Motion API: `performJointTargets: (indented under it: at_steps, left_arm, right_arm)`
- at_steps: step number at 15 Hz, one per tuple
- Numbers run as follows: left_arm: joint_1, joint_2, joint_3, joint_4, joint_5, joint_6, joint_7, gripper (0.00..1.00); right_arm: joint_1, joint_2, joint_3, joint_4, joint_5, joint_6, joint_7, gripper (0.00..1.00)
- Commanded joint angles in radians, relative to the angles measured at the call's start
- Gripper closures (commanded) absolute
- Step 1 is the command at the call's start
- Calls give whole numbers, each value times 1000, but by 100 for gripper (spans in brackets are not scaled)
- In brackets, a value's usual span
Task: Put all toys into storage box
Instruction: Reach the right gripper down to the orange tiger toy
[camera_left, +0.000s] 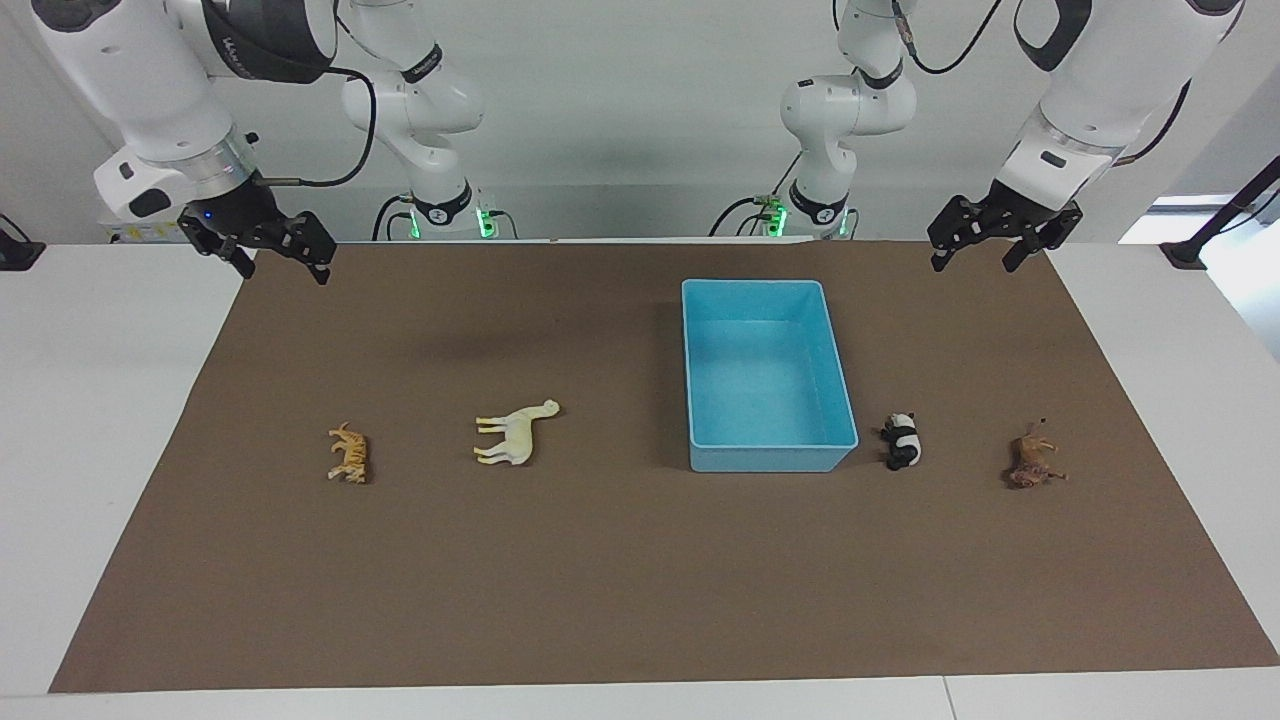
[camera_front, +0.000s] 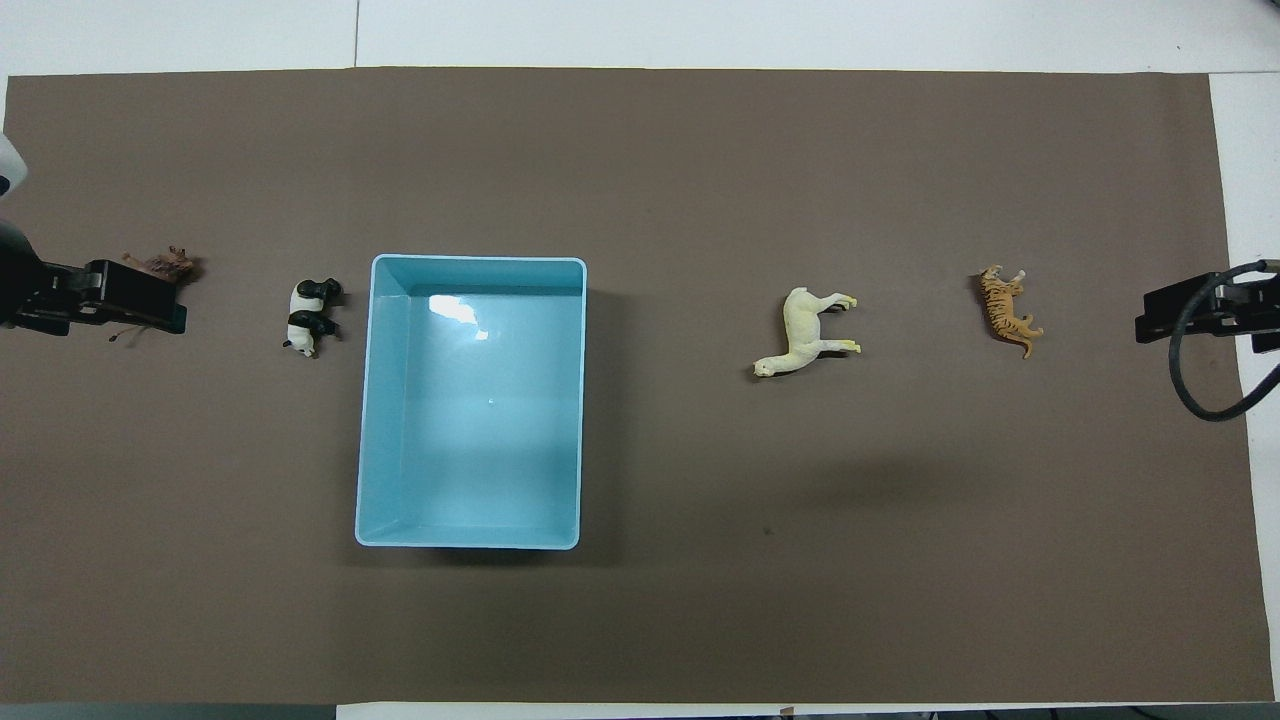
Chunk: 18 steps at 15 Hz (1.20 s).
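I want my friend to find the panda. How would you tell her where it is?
Find the light blue box on the brown mat. Right beside it, toward the left arm's end of the table, lies the panda. It is the only black-and-white toy; the brown lion next along is one plain colour.

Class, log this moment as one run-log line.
toys in storage box: none | left end effector: open, raised | right end effector: open, raised | phase: start

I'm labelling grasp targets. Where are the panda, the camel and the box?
panda (camera_left: 903, 441), facing view, on its white middle.
camel (camera_front: 800, 335), overhead view, on its body.
box (camera_left: 768, 458), facing view, on its outer wall farthest from the robots.
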Motion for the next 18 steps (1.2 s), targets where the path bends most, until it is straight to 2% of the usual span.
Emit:
performJointTargets:
  at_steps: [1, 12, 16, 18]
  left_arm:
    - [3, -28, 3, -31, -2, 11, 8, 0]
    - [3, -28, 1, -31, -2, 11, 8, 0]
    - [3, -28, 1, -31, -2, 11, 8, 0]
    - [3, -28, 1, -31, -2, 11, 8, 0]
  right_arm:
    - [-14, -23, 11, -19, -4, -7, -21, 0]
    - [-42, -26, 7, -42, 5, -18, -48, 0]
    - [-47, -22, 7, -160, 5, 149, -61, 0]
    - [-48, 9, 7, -171, 4, 183, -61, 0]
